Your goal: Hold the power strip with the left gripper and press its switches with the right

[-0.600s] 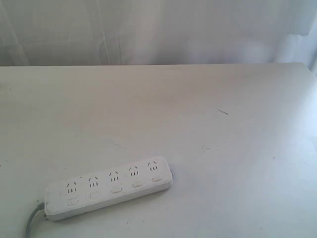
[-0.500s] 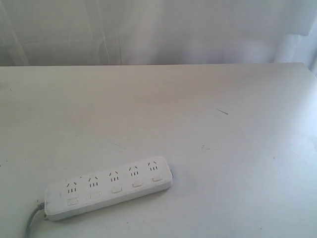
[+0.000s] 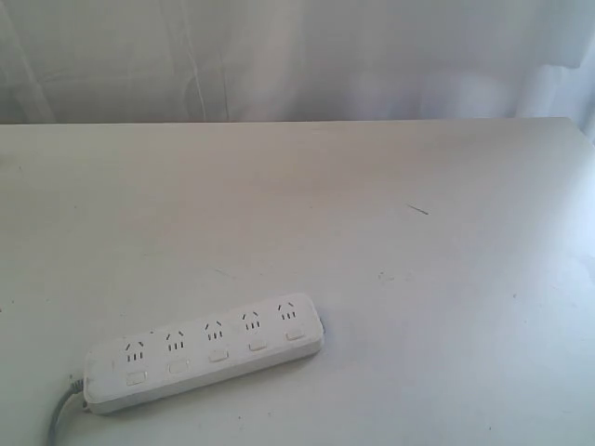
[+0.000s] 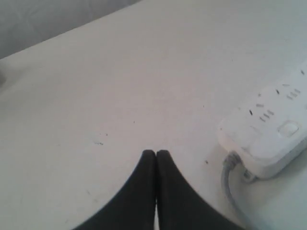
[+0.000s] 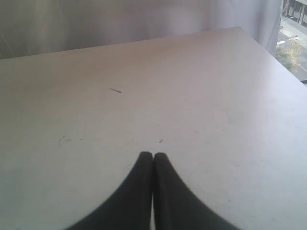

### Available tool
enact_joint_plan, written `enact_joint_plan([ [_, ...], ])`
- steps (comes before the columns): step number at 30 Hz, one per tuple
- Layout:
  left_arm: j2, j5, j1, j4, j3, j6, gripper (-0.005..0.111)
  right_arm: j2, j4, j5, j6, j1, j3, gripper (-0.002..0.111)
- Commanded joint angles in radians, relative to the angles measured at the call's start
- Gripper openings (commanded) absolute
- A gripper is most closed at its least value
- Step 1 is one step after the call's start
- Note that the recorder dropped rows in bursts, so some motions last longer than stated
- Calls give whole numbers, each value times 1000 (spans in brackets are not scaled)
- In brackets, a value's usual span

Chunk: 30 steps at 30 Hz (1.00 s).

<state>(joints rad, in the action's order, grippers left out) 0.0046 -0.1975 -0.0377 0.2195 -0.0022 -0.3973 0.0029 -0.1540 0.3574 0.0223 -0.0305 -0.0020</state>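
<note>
Left wrist view: left gripper (image 4: 156, 154) pinched tight, empty (right gripper (image 5: 152, 155) too). Open wide first, then grab power strip (image 4: 268, 132) end.

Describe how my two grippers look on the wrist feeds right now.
The left gripper shows two smooth matte-black fingers that flare wide at the base and taper to rounded tips. The right gripper looks the same. No screws, labels or arm links are in view.
</note>
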Motion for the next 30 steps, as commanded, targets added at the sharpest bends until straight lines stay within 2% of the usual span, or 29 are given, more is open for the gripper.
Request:
enact_joint_plan([
  [1,-5,191,2,162,2,124,0,-3,1,-5,19,1,2,0],
  [4,-5,312,2,216,2,292,0,-3,1,-5,19,1,2,0],
  [6,-5,378,2,218,2,292,0,-3,1,-5,19,1,2,0],
  [10,-5,406,2,218,2,441,0,-3,1,-5,19,1,2,0],
  [16,-5,410,2,218,2,446,0,-3,1,-5,19,1,2,0],
  [19,-5,468,2,218,2,446,0,-3,1,-5,19,1,2,0],
  [24,-5,482,2,218,2,469,0,-3,1,-5,19,1,2,0],
  [27,-5,485,2,218,2,617,0,-3,1,-5,19,1,2,0],
  [30,-5,528,2,218,2,904,0,-3,1,-5,19,1,2,0],
])
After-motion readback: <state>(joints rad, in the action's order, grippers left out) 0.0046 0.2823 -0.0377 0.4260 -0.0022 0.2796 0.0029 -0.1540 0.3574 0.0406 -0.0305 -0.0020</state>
